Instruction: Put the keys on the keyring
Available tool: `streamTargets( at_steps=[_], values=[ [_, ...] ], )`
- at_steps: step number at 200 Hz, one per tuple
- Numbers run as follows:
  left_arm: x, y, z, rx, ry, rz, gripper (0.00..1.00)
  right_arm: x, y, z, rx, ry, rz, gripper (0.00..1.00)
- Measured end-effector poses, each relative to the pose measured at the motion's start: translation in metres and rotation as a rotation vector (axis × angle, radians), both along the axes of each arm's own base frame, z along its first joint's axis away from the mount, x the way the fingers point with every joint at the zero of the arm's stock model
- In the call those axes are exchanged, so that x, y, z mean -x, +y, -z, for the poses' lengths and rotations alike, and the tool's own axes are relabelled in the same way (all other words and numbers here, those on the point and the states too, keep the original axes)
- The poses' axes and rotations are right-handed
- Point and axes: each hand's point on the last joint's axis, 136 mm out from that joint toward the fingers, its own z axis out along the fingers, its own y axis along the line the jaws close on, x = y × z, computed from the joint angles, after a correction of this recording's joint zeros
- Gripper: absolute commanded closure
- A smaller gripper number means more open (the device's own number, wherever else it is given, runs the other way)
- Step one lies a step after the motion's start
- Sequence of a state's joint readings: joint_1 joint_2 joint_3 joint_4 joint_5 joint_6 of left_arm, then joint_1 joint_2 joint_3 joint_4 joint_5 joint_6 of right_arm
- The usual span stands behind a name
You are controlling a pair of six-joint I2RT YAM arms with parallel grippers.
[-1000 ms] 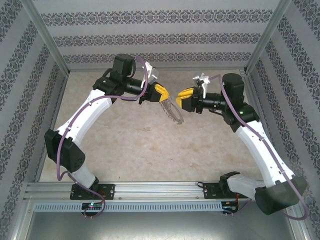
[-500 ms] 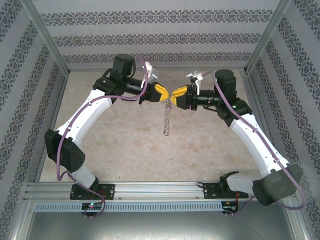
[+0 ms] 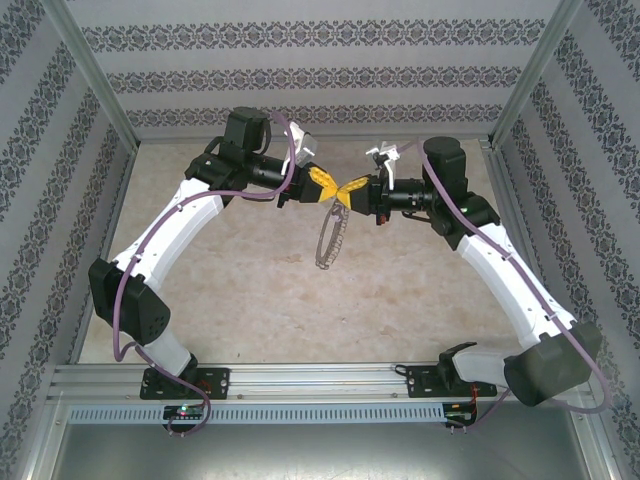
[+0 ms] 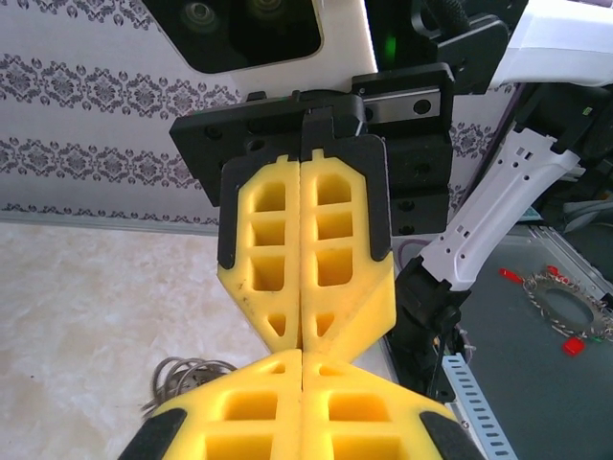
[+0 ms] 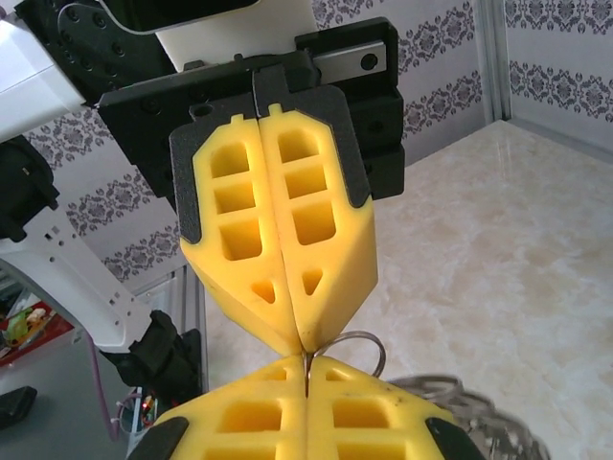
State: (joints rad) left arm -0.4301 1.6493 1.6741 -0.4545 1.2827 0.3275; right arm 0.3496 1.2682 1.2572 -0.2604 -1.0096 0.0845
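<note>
Marbled surface (image 3: 250,290) lies well below your two tools, which meet tip to tip. Your left tool (image 3: 331,192) is fully closed on the keyring (image 3: 328,240), so the fringed hoop hangs free beneath it. Your right tool (image 3: 344,189), also closed, seems to nip a thin wire loop (image 5: 381,356) at the same spot, likely to steady it. Each tool crowds the other's fingertips.

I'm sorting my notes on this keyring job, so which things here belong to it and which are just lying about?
Belongs: thin dark-grey keyring hoop fringed with silvery loops; left gripper; right gripper, yellow jaws shut.
Lying about: small silvery fringed ring with red tags, on the grey metal surface.
</note>
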Motion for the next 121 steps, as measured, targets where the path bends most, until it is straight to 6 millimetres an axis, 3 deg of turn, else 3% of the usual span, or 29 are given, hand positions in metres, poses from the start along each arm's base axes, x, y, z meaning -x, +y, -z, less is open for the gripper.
streamTargets(
  at_steps=[25,47,85,121],
  values=[
    [-0.002,0.000,-0.004,0.003,-0.010,-0.017,0.72,-0.006,-0.001,-0.005,0.056,0.005,0.014,1.00],
    [-0.003,0.007,-0.013,0.009,-0.040,-0.046,0.65,-0.011,-0.001,-0.017,0.129,-0.026,0.013,1.00],
    [-0.006,0.021,-0.021,0.008,-0.071,-0.081,0.61,-0.001,0.005,-0.036,0.265,-0.096,-0.033,1.00],
    [-0.002,0.025,-0.020,-0.019,-0.073,-0.079,0.60,-0.004,0.009,-0.029,0.422,-0.094,-0.061,1.00]
  ],
)
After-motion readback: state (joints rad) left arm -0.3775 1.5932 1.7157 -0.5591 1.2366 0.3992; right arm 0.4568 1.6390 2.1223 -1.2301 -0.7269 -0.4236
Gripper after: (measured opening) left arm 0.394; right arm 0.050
